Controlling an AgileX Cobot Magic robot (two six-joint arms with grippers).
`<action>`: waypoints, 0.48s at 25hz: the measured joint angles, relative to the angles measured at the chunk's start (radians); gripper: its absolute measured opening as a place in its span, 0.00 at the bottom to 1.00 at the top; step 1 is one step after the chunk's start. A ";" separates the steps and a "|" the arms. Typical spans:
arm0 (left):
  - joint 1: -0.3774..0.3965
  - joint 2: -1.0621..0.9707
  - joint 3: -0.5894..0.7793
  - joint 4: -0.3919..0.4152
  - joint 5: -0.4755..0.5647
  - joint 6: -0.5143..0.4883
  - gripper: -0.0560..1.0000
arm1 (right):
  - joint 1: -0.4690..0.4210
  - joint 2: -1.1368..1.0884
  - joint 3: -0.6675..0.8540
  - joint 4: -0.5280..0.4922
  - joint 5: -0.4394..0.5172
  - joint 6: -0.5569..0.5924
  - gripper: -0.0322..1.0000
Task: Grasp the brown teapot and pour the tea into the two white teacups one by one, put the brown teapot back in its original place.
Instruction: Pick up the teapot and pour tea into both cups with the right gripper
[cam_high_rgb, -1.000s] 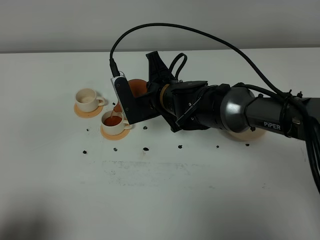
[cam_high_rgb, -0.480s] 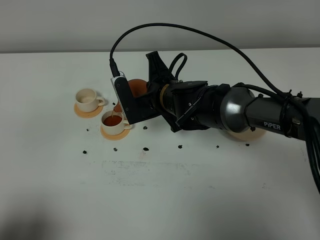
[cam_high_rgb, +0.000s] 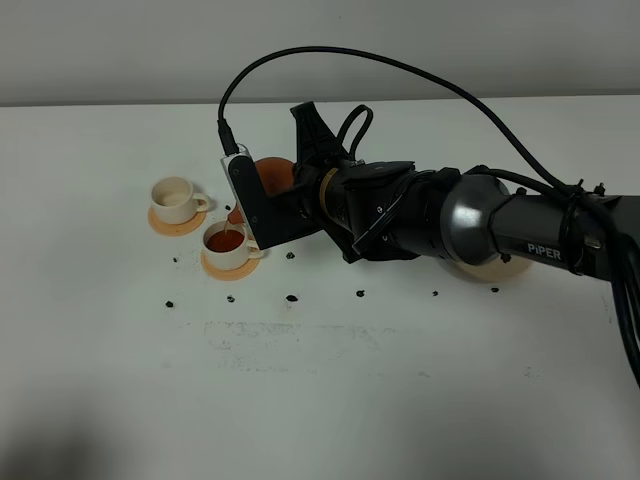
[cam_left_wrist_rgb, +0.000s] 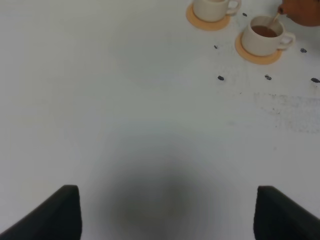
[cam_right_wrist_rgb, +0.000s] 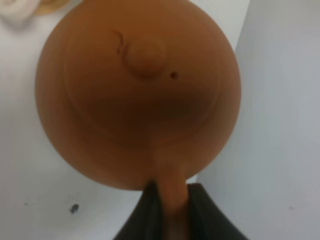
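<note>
Right tool (cam_right_wrist_rgb: 169, 205) gripping one teapot (cam_right_wrist_rgb: 135, 90) by its handle, pouring into the nearer cup (cam_high_rgb: 228, 256) of two; left tool (cam_left_wrist_rgb: 169, 212) spread apart.

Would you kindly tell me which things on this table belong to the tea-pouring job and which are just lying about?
Part of the job:
- teapot, held by the right hand
- near cup, with tea in it
- far cup
- saucer, mostly hidden

Just lying about:
- coasters under the cups
- dark specks
</note>
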 joint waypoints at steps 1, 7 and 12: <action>0.000 0.000 0.000 0.000 0.000 0.000 0.69 | 0.000 0.000 0.000 -0.001 0.000 0.000 0.11; 0.000 0.000 0.000 0.000 0.000 -0.001 0.69 | 0.000 0.000 0.000 -0.004 0.000 0.000 0.11; 0.000 0.000 0.000 0.000 0.000 -0.001 0.69 | 0.000 0.000 0.000 -0.004 0.000 0.007 0.11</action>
